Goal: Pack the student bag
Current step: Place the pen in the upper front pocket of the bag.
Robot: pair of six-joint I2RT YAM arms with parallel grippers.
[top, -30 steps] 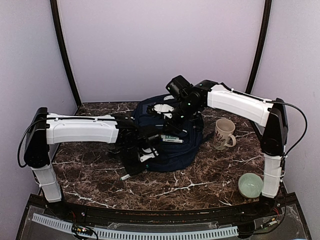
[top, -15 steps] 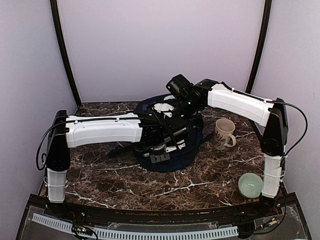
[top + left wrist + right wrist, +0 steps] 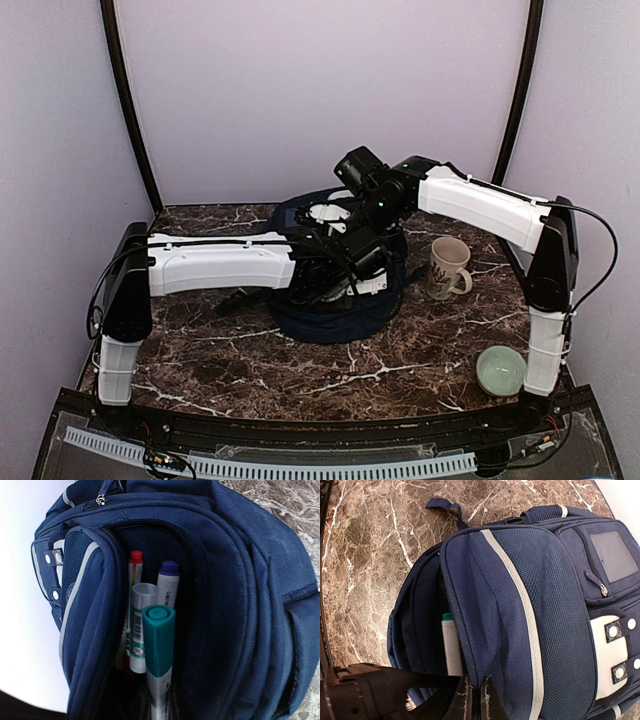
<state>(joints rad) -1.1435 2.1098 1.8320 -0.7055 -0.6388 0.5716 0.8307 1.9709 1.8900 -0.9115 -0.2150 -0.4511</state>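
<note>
Resting on the desk (image 3: 200, 350), the student bag (image 3: 330, 318) has its pocket flap (image 3: 520, 605) pinched by the right pincer (image 3: 476, 700); the left pincer (image 3: 159, 709) grips a teal-capped marker (image 3: 159, 640) inside that open pocket.

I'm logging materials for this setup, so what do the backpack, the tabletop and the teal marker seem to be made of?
The backpack looks like matte navy woven fabric, likely nylon or polyester: visible weave, mesh panel, stitched seams. The tabletop looks like brown marble with white veins; stone or printed laminate, unclear. The teal marker cap seems smooth, slightly glossy plastic.
</note>
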